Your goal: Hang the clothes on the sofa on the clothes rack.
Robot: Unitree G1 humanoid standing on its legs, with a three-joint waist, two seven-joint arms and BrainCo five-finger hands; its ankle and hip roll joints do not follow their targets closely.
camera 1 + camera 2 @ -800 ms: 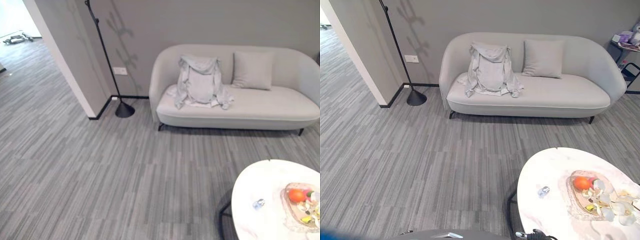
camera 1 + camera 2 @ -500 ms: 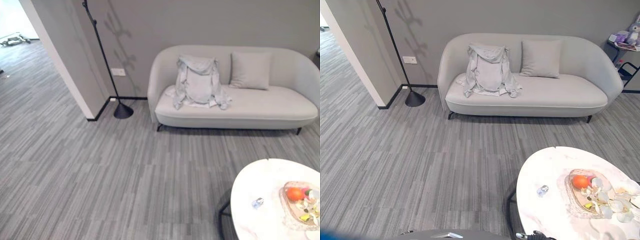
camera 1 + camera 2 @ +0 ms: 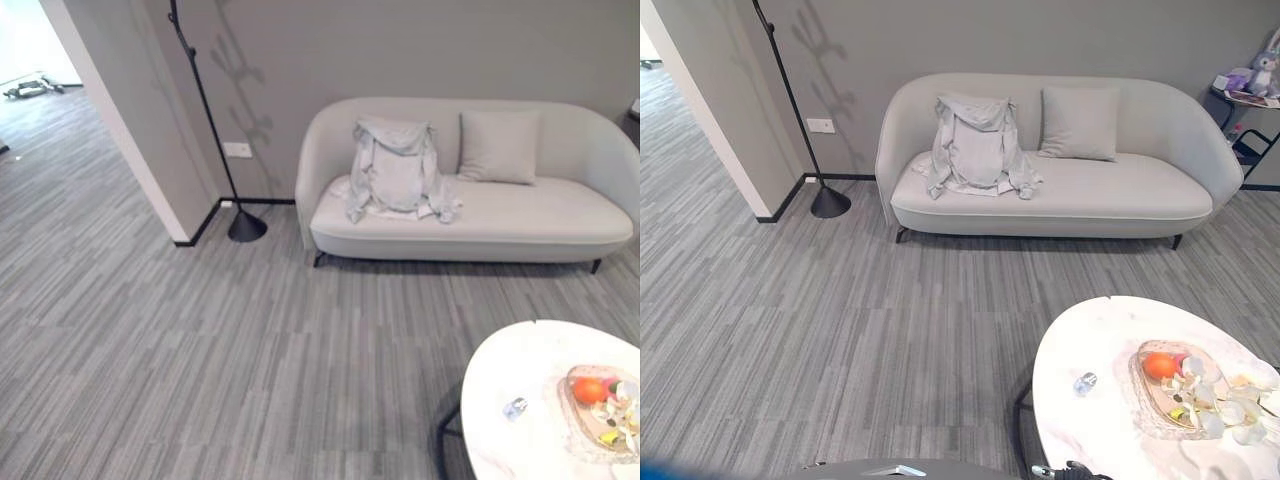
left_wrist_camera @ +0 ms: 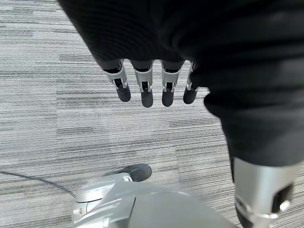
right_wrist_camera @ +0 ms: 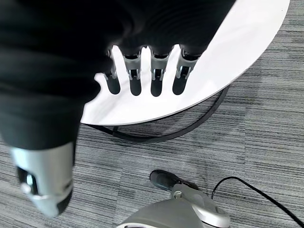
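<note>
The garment [image 3: 976, 148] lay draped over the sofa [image 3: 1120, 190] back and seat, beside the cushion [image 3: 1079, 122], well apart from both robot hands. The rack [image 3: 207, 110], a thin black pole on a round base, stood just beside the sofa's end by the wall corner.

The risks looked to lie in the approach. The coffee table sat close to the robot's right side, with a tray [image 3: 1175, 395] of fruit and a small bottle [image 3: 1084, 381] on it; a swing of the right arm on the way to the sofa could have clipped its edge. The garment was limp and spread wide, so a shallow pinch might have taken only one fold and let the sleeves trail. The rack looked slender, so a hard push while hanging could have tipped it.

The left robot hand [image 4: 152, 85] hung down over the floor, released, fingers straight, holding nothing. The right robot hand [image 5: 142, 76] hung likewise over the coffee table's rim, fingers straight and empty
</note>
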